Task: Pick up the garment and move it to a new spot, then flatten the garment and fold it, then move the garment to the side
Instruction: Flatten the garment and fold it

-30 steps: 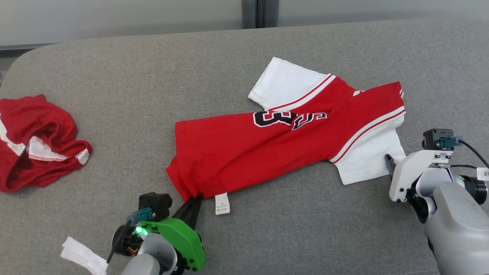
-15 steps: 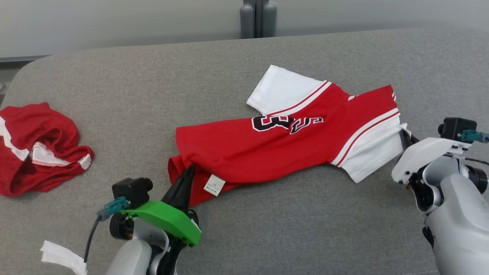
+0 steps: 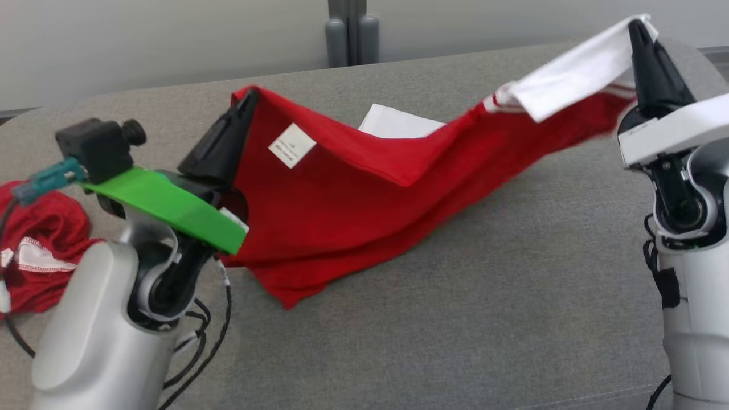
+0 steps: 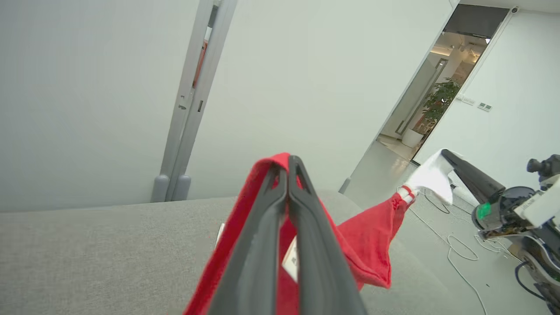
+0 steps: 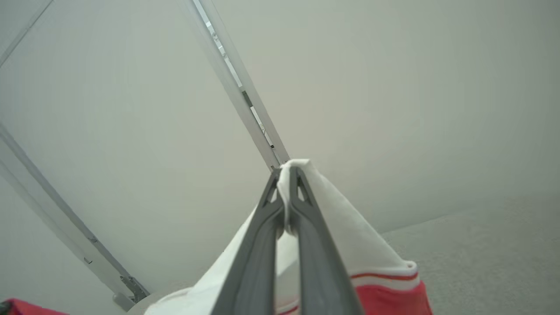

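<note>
The garment [image 3: 364, 193], a red jersey with white sleeves and a white care label, hangs stretched between both grippers above the grey surface [image 3: 455, 319]. My left gripper [image 3: 250, 98] is shut on its red hem corner, raised at the upper left. My right gripper [image 3: 637, 27] is shut on the white sleeve, raised at the upper right. The middle of the garment sags and its lower edge still touches the surface. In the left wrist view my fingers [image 4: 262, 227] pinch red cloth [image 4: 372, 236]. In the right wrist view my fingers [image 5: 267, 236] pinch white cloth [image 5: 345, 245].
A second red garment [image 3: 40, 250] lies crumpled at the left edge of the grey surface. Behind the surface stands a pale wall with a grey post [image 3: 350, 34]. Cables [image 4: 455, 240] trail on the floor to the right.
Both grippers have closed on the garment and lifted it off the surface, left on the hem, right on the sleeve. The head view has also shifted.
</note>
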Robot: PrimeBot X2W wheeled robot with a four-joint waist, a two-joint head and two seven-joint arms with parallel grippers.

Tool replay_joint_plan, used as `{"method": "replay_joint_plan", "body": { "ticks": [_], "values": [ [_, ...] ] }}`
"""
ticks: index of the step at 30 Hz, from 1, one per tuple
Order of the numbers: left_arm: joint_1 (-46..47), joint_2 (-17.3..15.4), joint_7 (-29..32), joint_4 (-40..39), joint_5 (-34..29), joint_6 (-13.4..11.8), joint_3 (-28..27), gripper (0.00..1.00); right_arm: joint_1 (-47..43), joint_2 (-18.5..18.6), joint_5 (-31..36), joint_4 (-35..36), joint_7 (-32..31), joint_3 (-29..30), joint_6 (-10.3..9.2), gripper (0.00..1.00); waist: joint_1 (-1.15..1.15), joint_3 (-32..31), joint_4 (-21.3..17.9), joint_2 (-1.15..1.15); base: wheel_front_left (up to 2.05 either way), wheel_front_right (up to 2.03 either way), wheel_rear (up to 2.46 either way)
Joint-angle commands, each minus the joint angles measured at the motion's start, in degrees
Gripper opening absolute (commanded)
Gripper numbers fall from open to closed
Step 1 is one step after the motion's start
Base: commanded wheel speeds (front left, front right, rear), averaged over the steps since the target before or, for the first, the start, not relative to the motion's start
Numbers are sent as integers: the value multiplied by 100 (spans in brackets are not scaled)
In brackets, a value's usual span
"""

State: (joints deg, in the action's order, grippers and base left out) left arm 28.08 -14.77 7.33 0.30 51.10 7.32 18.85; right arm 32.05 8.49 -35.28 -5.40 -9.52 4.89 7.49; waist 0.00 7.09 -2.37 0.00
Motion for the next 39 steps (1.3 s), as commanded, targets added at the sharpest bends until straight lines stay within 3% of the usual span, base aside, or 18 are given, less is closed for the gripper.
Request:
{"method": "replay_joint_plan", "body": {
  "ticks": [1,9,16,21,26,31,36,39],
  "values": [
    [165,-39,57,-63,75,17,-19,0,134,-32,-76,157,-87,-18,0,0,0,78,-161,0,0,0,0],
    [1335,-293,420,-150,251,18,-172,0,1479,-70,-274,788,-547,102,0,0,0,511,-430,0,0,0,0],
    [2694,-287,359,600,219,-6,-411,0,3127,-81,34,-311,-590,71,0,0,0,1227,-651,0,0,0,0],
    [3545,-267,-20,1346,-34,-23,-561,0,4141,-153,678,-1694,171,108,0,0,0,1805,-769,0,0,0,0],
    [4320,-106,-1113,2106,-534,-1,-533,0,5104,-280,1037,-2544,1882,453,0,0,0,2183,-733,0,0,0,0],
    [5071,-127,-2045,2442,-1038,10,-407,0,5768,-277,860,-2418,2466,294,0,0,0,2278,-730,0,0,0,0],
    [5341,-239,-2252,2219,-1199,15,-413,0,5827,-85,524,-2047,2467,-50,0,0,0,2424,-777,0,0,0,0],
    [4968,-256,-2244,1939,-1351,16,-511,0,5533,85,373,-1956,2468,-352,0,0,0,2563,-785,0,0,0,0]
  ]
}}
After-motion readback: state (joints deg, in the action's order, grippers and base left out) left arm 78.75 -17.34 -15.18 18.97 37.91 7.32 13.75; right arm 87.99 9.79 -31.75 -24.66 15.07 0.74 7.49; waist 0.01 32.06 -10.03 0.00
